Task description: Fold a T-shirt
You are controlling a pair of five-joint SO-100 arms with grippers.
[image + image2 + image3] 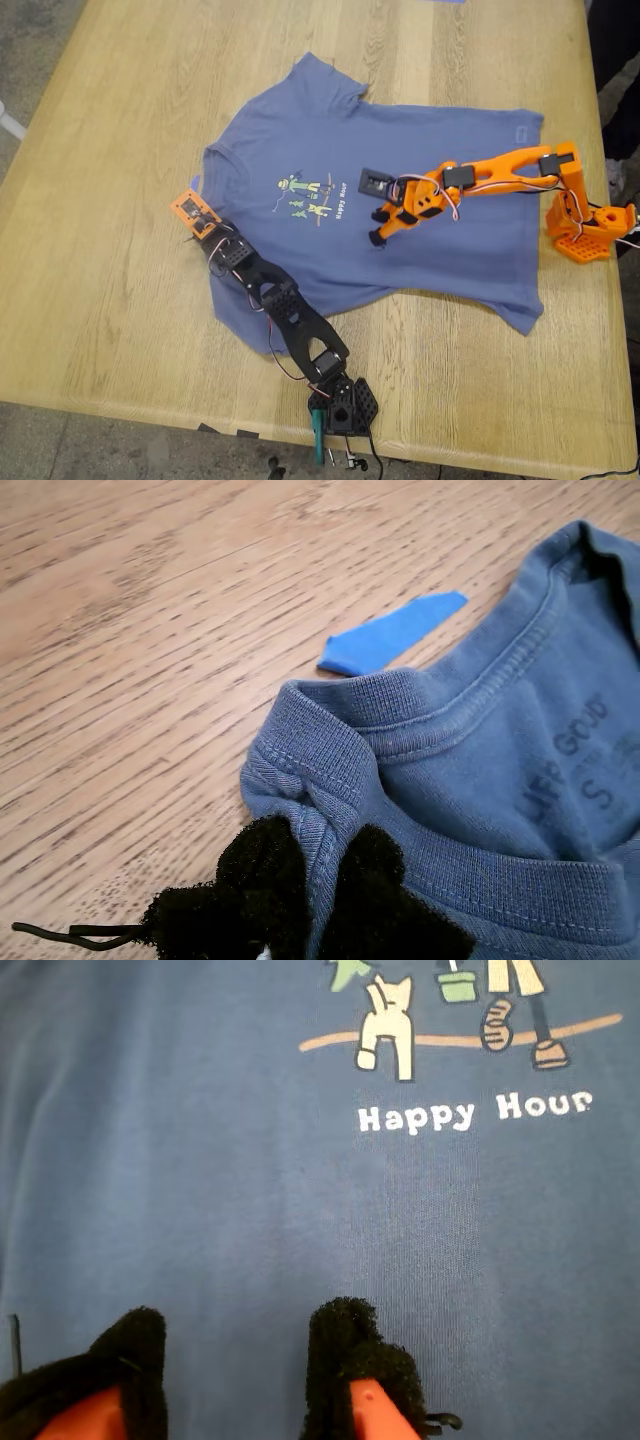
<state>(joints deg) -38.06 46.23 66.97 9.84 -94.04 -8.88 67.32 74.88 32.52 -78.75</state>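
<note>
Lying flat on the pale wooden surface (120, 250), grained in long planks, the slate-blue T-shirt (450, 250) was spread wide, its print facing up; grey floor showed beyond the edges. You could see my first gripper (320, 880), black and fuzzy-padded, clamped on the ribbed collar, beside a blue tape strip (390, 635). My second gripper (240, 1370), orange under black pads, had its jaws apart over the smooth cotton chest.

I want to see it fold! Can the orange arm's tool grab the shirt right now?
Probably yes. My second gripper, the orange arm's tool, hangs open right over the T-shirt, just below the "Happy Hour" print. Nothing lies between, though flat cloth may be hard to pinch.
</note>
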